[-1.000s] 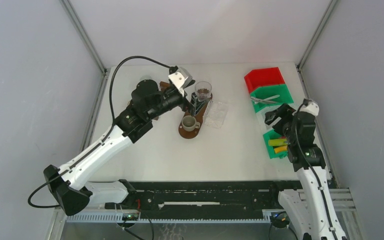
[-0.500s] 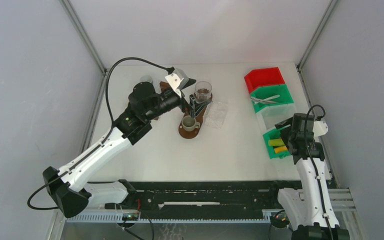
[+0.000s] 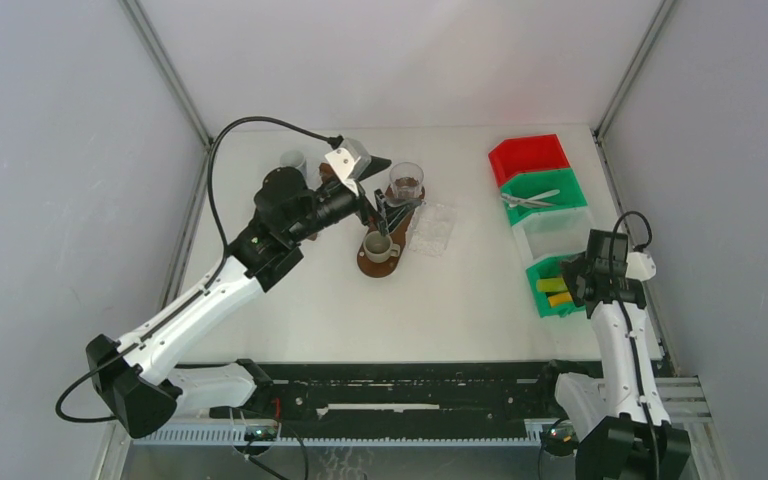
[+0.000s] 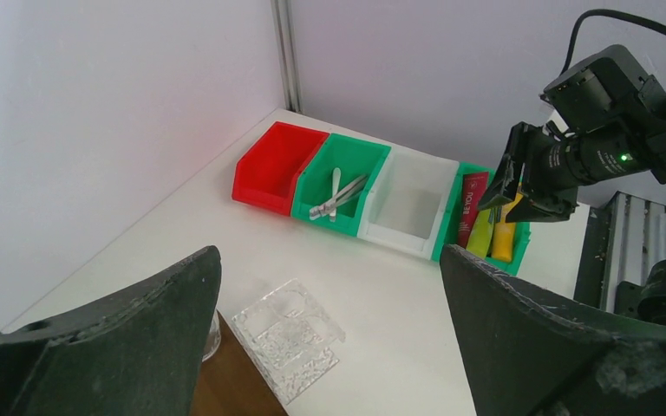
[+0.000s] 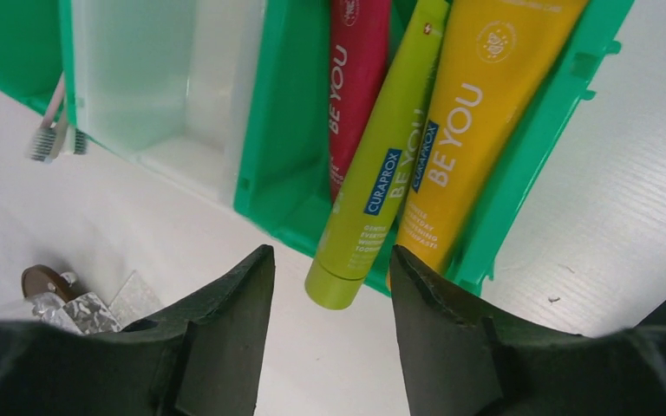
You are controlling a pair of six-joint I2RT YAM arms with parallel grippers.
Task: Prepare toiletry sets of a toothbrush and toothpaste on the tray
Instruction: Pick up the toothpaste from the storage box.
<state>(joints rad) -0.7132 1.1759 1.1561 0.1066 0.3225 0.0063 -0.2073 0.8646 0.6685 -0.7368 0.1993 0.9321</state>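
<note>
- While the right gripper (image 5: 329,269) hangs low over the nearest bin, its jaws stand partly apart and hold nothing. The capped end of the lime green toothpaste (image 5: 381,165) lies in line with the gap between them.
- That green bin (image 5: 533,147) is hard, glossy plastic. It holds three soft, smooth squeeze tubes side by side: the pink-red toothpaste (image 5: 354,78), the lime one poking past the bin's low front lip, and a fatter yellow tube (image 5: 473,113).
- By my judgement the step in hand is picking a toothpaste, and no set looks begun yet. The next move calls for a short descent. The jaws should then close across the lime tube's narrow round end without catching the yellow neighbour that lies against it.
- Next along the row sits a translucent white bin (image 5: 165,78), with nothing visible inside.
- Mid-bench, the left gripper (image 4: 329,286) hovers with its jaws spread wide and empty above the tray (image 3: 380,265). The tray is a brown, wood-like oblong board carrying a small mug (image 3: 378,245) and a clear glass (image 3: 406,182). A clear moulded blister sheet (image 3: 432,228) lies just beside it.
- Farther back, thin pale toothbrushes (image 4: 336,192) lie crossed in a second green bin (image 4: 360,156), and a red bin (image 4: 273,165) ends the row.
</note>
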